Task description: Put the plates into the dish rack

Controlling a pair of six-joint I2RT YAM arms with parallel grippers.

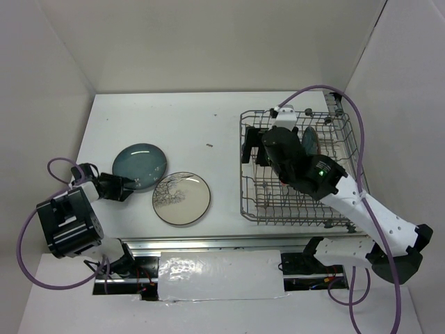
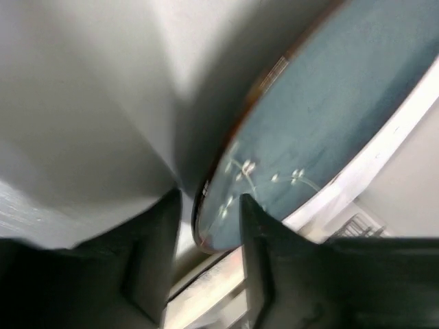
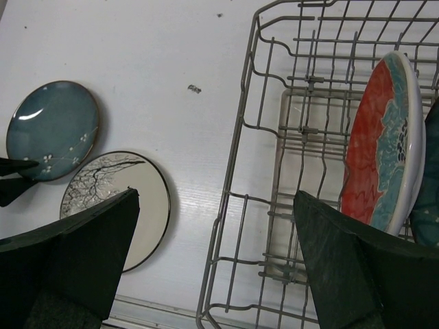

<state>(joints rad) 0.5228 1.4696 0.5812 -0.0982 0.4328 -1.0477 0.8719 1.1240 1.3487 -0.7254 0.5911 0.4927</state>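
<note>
A teal-blue plate [image 1: 140, 165] lies on the table at the left. My left gripper [image 1: 131, 186] is at its near edge. In the left wrist view the plate's rim [image 2: 212, 219] sits between the open fingers [image 2: 154, 260] of the left gripper [image 2: 210, 199], with a gap on the left side. A grey-white plate with a branch drawing [image 1: 181, 198] lies beside the teal one. The wire dish rack [image 1: 252, 209] holds a red flowered plate [image 3: 381, 144] and a second teal plate [image 3: 429, 199], both upright. My right gripper [image 3: 216, 197] hovers wide open and empty over the rack's back left part.
White walls enclose the table on the left, back and right. A small dark speck [image 1: 210, 145] lies on the table between the plates and the rack. The table's metal front rail [image 1: 208, 243] runs just below the grey-white plate.
</note>
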